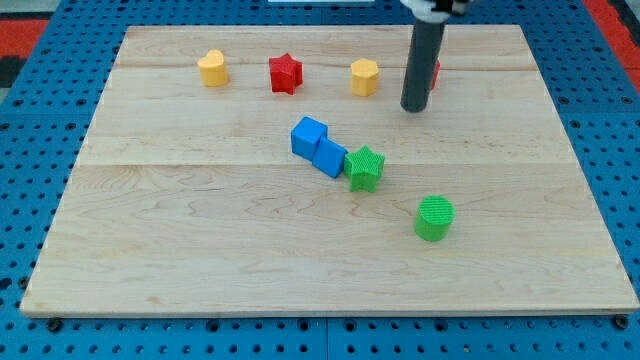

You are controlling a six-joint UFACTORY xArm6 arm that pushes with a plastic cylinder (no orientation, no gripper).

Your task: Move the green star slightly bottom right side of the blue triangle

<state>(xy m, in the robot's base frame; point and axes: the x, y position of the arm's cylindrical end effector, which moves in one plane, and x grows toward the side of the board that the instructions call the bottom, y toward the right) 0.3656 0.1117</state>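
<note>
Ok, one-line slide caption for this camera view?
My tip stands near the top, well above the green star, which touches the right blue block.

Landmark: green star (365,167), mid bench (200,250). Two blue blocks sit to its left, touching each other in a diagonal: nearer one (330,157) touches the star, farther one (308,136) is up-left of it. Green cylinder (434,218) is lower right of the star, apart. Row near the view's top, well above the star: yellow block (212,68) far left, red star (285,73), yellow hexagon block (365,76) straight above. My tip (414,108) is up-right of the star, just right of the hexagon, partly hiding a red block (435,72).
</note>
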